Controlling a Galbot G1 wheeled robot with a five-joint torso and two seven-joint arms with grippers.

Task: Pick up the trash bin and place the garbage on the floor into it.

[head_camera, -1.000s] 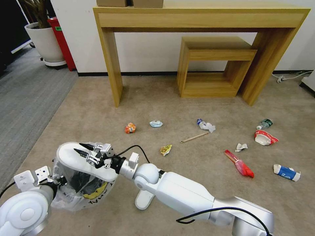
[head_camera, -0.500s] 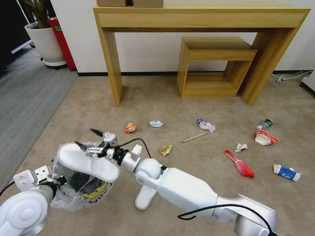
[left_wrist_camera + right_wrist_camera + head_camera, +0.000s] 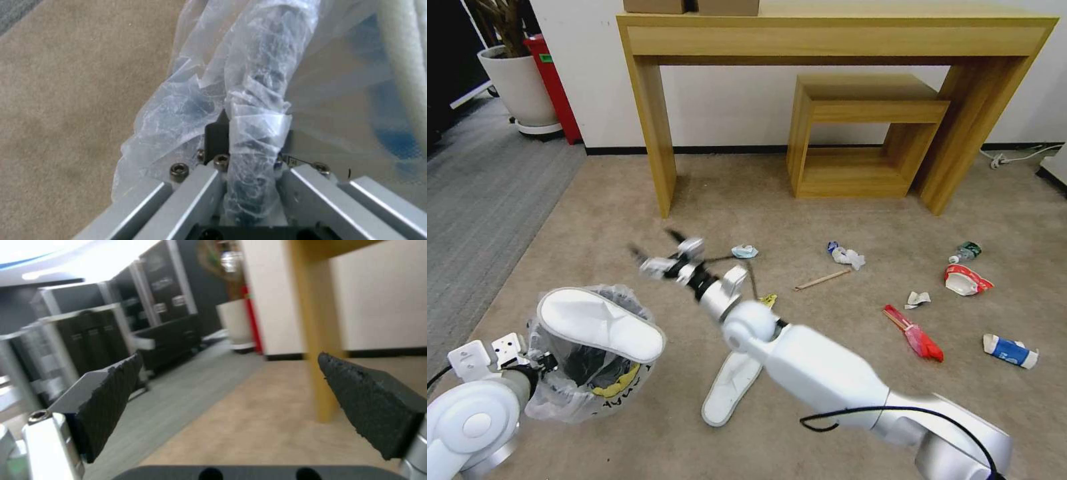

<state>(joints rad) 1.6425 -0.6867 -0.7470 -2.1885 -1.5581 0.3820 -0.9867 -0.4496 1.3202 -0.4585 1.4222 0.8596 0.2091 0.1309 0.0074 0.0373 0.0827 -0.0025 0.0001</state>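
Note:
The trash bin (image 3: 584,383), black with a crinkly plastic bag, hangs at lower left in the head view. My left gripper (image 3: 542,363) is shut on its bagged rim (image 3: 256,110). One white slipper (image 3: 599,324) lies across the bin's mouth. My right gripper (image 3: 657,257) hovers open and empty above the floor (image 3: 840,213), to the right of and beyond the bin; its pads (image 3: 111,396) stand wide apart. A second slipper (image 3: 730,387) lies on the carpet under my right arm. Other garbage is scattered to the right: a wooden stick (image 3: 822,280), a red wrapper (image 3: 917,337), a paper bowl (image 3: 964,280), a carton (image 3: 1010,351) and a bottle (image 3: 966,252).
A wooden desk (image 3: 834,33) with a low stool (image 3: 864,133) under it stands at the back. A potted plant (image 3: 517,80) and a red bin (image 3: 554,87) sit at the far left by grey ribbed carpet (image 3: 474,213). Crumpled papers (image 3: 744,251) (image 3: 918,299) lie mid-floor.
My right gripper has opened, let go of the slipper and swung up and away to the right. The slipper now rests across the bin's mouth. The left arm holds still.

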